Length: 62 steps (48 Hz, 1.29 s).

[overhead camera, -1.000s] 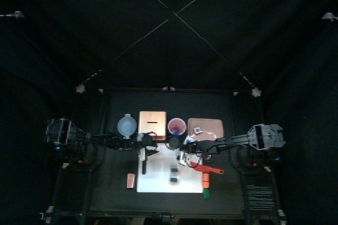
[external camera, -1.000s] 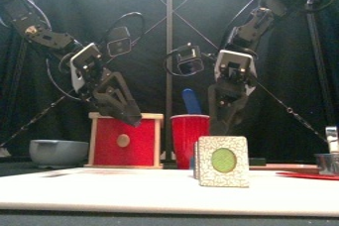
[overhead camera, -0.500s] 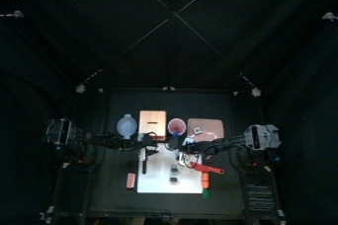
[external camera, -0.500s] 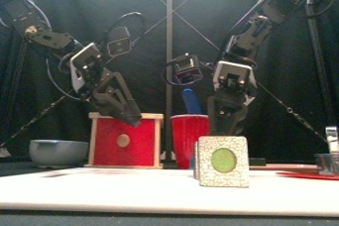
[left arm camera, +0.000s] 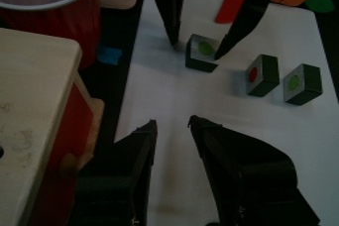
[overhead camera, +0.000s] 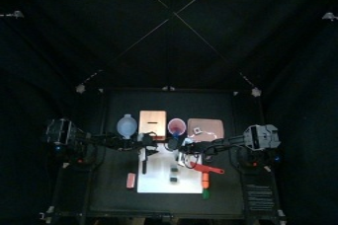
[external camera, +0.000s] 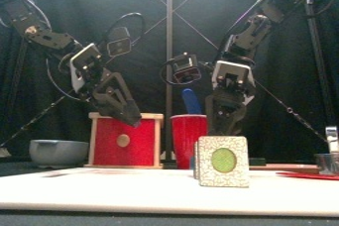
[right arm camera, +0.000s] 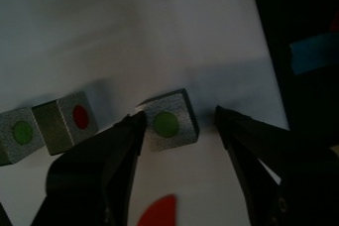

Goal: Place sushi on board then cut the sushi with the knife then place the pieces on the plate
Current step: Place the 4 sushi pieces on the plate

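Picking up a cut piece for the plate looks like the step in hand. Your right pincer (right arm camera: 177, 117) is spread, with the green-centred sushi piece (right arm camera: 169, 125) standing between its jaws on the white board (right arm camera: 146, 32), not yet pinched. Just outside one jaw stand two more pieces (right arm camera: 63, 117). Next, you should close squarely on the block, lift it, and carry it to the pink tray (overhead camera: 205, 128). Your left pincer (left arm camera: 172, 129) hovers nearby, spread and empty.

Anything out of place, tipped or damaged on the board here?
Nothing stands out. Three sushi pieces sit apart on the board, and the right end effector is open around one of them.
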Motion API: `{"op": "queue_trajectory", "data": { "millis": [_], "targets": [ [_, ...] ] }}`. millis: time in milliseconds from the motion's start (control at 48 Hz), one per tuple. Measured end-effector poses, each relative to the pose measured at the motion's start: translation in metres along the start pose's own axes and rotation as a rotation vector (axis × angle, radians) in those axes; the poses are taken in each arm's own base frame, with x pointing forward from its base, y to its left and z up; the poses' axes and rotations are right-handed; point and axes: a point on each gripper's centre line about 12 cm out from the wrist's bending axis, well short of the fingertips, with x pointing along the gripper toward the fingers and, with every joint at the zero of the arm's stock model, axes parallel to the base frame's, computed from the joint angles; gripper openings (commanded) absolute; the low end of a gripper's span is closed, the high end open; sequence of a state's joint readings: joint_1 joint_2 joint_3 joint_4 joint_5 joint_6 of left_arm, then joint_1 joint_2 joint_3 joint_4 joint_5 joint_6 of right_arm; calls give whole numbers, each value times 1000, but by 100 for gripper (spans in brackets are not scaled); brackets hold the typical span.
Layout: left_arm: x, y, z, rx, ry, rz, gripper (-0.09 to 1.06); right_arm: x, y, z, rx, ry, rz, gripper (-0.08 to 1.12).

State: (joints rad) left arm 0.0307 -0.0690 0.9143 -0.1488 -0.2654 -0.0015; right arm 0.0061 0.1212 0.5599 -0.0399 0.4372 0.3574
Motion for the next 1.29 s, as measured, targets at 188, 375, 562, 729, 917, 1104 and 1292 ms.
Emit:
{"op": "queue_trajectory", "data": {
  "millis": [188,375,562,729,917,1104,1292],
  "targets": [
    [0,0,-1,0,2,0,74,0,1,0,1,0,4,104],
    [0,0,-1,0,2,0,74,-1,4,3,-7,-9,8,104],
    [0,0,0,0,0,0,74,3,6,0,-28,5,1,104],
    [0,1,-1,-1,1,1,74,11,4,-3,-51,20,-14,103],
    [0,1,-1,1,1,1,74,12,4,-4,-45,24,-17,98],
    [0,1,0,-1,0,1,74,12,4,-4,-40,24,-17,76],
    [0,0,-1,-1,2,1,74,7,4,-6,-26,29,-12,69]
  ]
}}
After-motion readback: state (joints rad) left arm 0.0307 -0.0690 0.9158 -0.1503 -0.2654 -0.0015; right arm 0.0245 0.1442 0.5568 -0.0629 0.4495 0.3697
